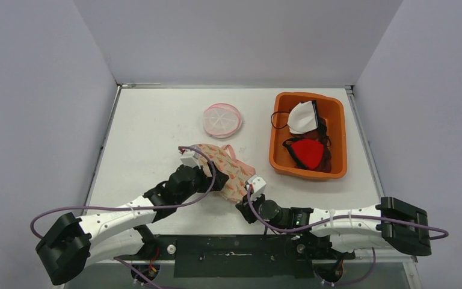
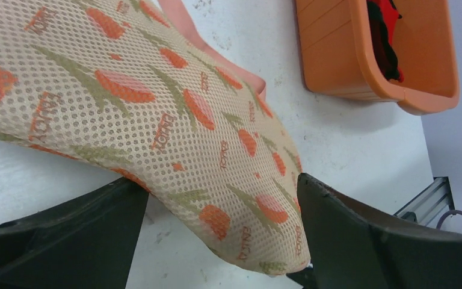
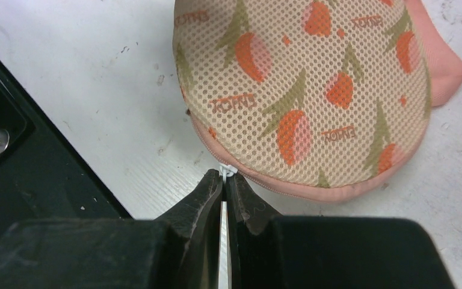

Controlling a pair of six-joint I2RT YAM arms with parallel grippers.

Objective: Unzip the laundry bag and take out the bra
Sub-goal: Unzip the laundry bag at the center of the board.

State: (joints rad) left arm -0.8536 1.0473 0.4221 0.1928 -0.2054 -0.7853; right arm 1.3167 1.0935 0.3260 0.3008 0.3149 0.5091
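Here the laundry bag (image 1: 225, 171), a domed pouch of cream mesh printed with orange and pink strawberries and edged in pink, lies on the white table (image 1: 150, 138) a little left of centre, towards the near edge. Its zip runs along the pink seam and looks closed along the stretch the right wrist view shows. What it holds cannot be made out through the mesh.

The small white zipper pull (image 3: 225, 173) sits at the bag's near right end. The right gripper (image 3: 224, 180) is pressed against that end with its jaws clamped together on the pull. The left gripper (image 2: 221, 186) is at the bag's left side with its jaws spread wide, one black finger on each side of the bag's rounded end. Nothing is pinched between them.

Far right of the bag, well apart from it, stands an orange bin (image 1: 275, 144). In it lie a white bra (image 1: 302, 117) at the far end and a red and black bra (image 1: 308, 153) at the near end. A round pink mesh case (image 1: 222, 119) lies flat on the table just beyond the bag
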